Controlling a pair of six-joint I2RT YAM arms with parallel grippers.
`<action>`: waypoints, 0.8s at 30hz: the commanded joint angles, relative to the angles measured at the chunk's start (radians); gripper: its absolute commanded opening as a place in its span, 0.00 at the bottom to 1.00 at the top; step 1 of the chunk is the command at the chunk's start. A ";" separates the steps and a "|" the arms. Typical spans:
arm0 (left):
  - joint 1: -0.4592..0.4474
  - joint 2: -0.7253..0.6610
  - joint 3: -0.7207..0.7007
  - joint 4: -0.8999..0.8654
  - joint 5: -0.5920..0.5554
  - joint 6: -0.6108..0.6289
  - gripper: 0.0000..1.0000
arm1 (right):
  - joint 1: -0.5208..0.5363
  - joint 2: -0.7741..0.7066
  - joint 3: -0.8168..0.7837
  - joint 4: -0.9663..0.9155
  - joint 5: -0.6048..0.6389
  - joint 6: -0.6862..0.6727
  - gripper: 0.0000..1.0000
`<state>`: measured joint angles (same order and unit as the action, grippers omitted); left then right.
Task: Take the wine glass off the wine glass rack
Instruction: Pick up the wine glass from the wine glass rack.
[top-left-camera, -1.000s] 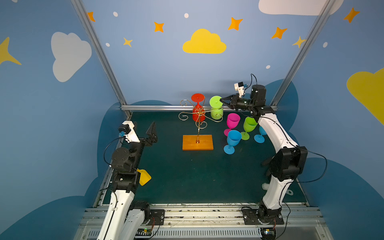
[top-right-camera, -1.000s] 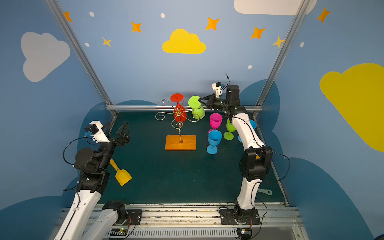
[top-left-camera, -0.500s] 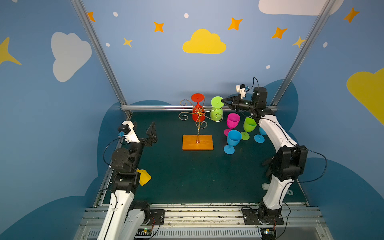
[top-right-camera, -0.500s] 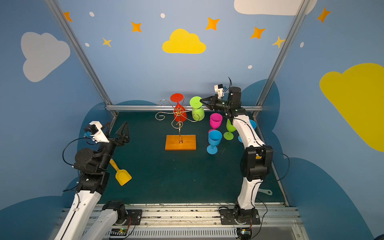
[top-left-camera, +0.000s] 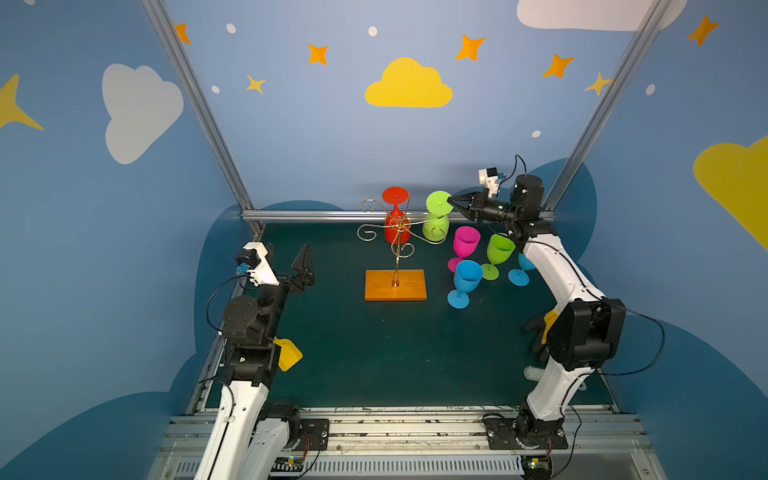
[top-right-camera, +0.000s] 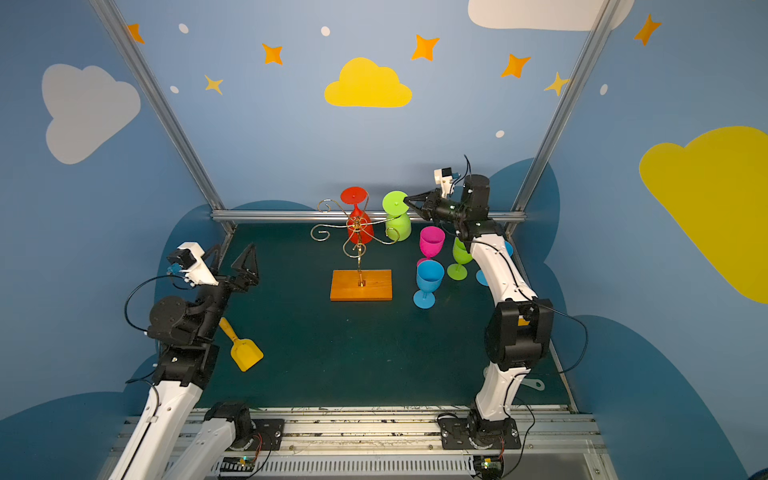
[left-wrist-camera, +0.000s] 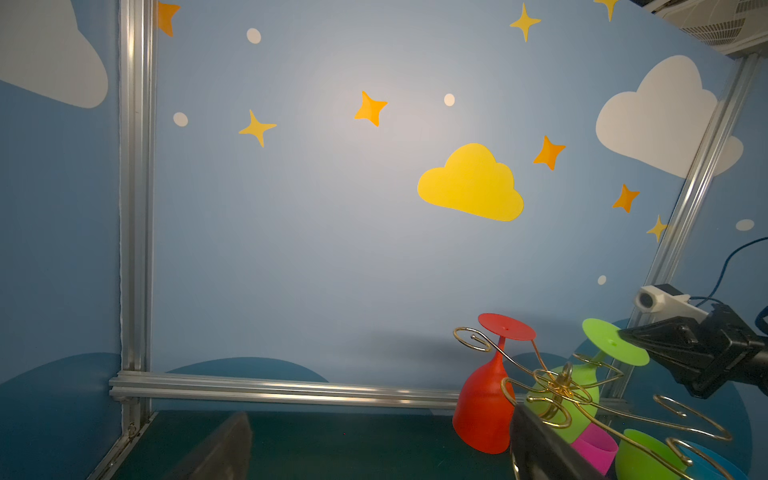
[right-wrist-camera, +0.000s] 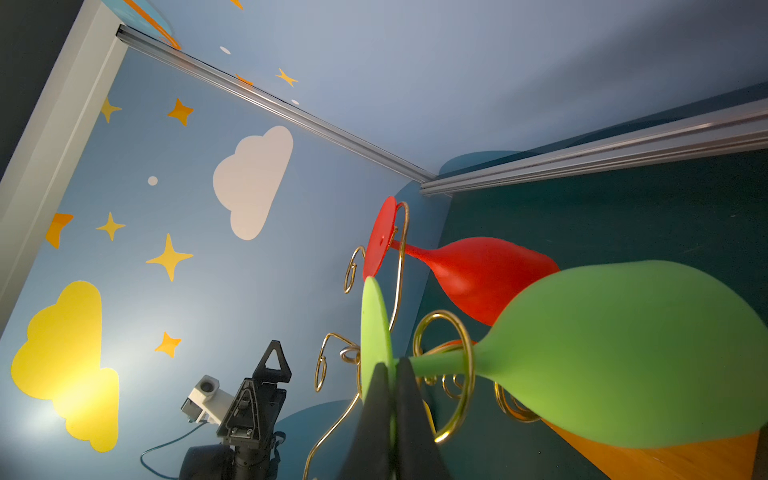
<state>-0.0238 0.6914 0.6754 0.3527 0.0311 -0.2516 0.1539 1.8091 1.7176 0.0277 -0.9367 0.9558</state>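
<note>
The wine glass rack (top-left-camera: 397, 253) is a gold wire stand on an orange wooden base (top-left-camera: 395, 286) at the middle back. Two wine glasses hang upside down from its curled arms, a red one (top-left-camera: 394, 226) and a green one (top-left-camera: 436, 226). My right gripper (top-left-camera: 451, 202) is shut on the flat foot of the green glass (right-wrist-camera: 374, 324), and the glass's stem still passes through a gold curl (right-wrist-camera: 444, 374). My left gripper (top-left-camera: 289, 255) is open and empty at the left, well away from the rack (left-wrist-camera: 557, 386).
Several glasses stand upright right of the rack: pink (top-left-camera: 466, 242), blue (top-left-camera: 467, 279), green (top-left-camera: 498, 251), and another blue (top-left-camera: 520, 276) partly behind my right arm. A yellow scoop (top-right-camera: 243, 351) lies beside my left arm. The back rail (top-left-camera: 316, 216) runs just behind the rack.
My right arm has drawn back a little to the right, and the green glass's foot has shifted slightly right with it. The left arm has not moved.
</note>
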 joint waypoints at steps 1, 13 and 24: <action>0.004 -0.011 -0.012 0.020 0.012 -0.005 0.96 | -0.003 -0.049 -0.023 0.043 -0.004 0.003 0.00; 0.005 -0.015 -0.011 0.020 0.013 -0.008 0.96 | 0.043 -0.064 -0.064 0.044 -0.012 -0.004 0.00; 0.004 -0.018 -0.014 0.020 0.009 -0.009 0.96 | 0.096 -0.036 -0.013 0.025 0.013 -0.019 0.00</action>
<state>-0.0231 0.6838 0.6727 0.3531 0.0319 -0.2554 0.2409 1.7847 1.6623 0.0391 -0.9318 0.9565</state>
